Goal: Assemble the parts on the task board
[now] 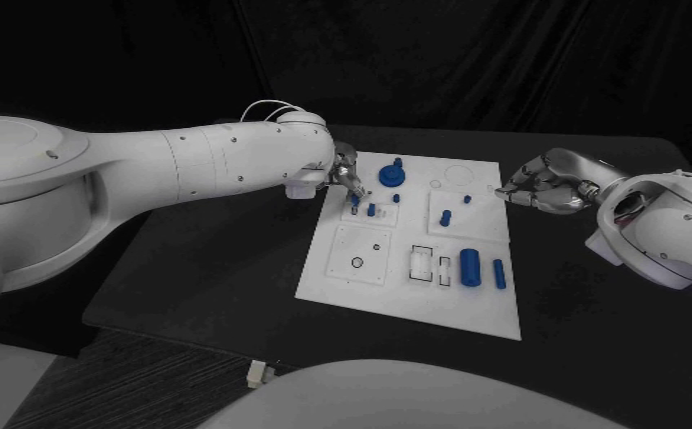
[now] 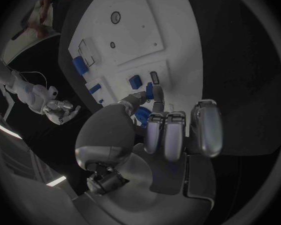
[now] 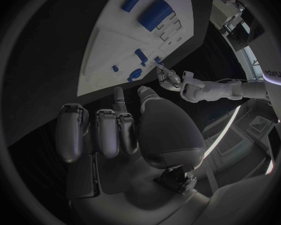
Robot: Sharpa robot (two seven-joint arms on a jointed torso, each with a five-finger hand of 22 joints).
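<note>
Nearest the robot, two blue cylinders point(image 1: 483, 271) are lying on the task board point(image 1: 411, 289); farther up, the left hand point(image 1: 343, 171) is pinching a small blue peg point(image 2: 149, 90) over its hole and risking a tilt; the left wrist view is showing that pinch; the right hand point(image 1: 548, 183) is hovering clenched on nothing.

In the head view the silver left hand point(image 1: 343, 175) covers the far left corner of the white plate task board point(image 1: 378, 294), and whether its fingertips point(image 2: 149, 91) grip the small blue peg point(image 1: 355, 208) beneath them is too small to tell
</note>
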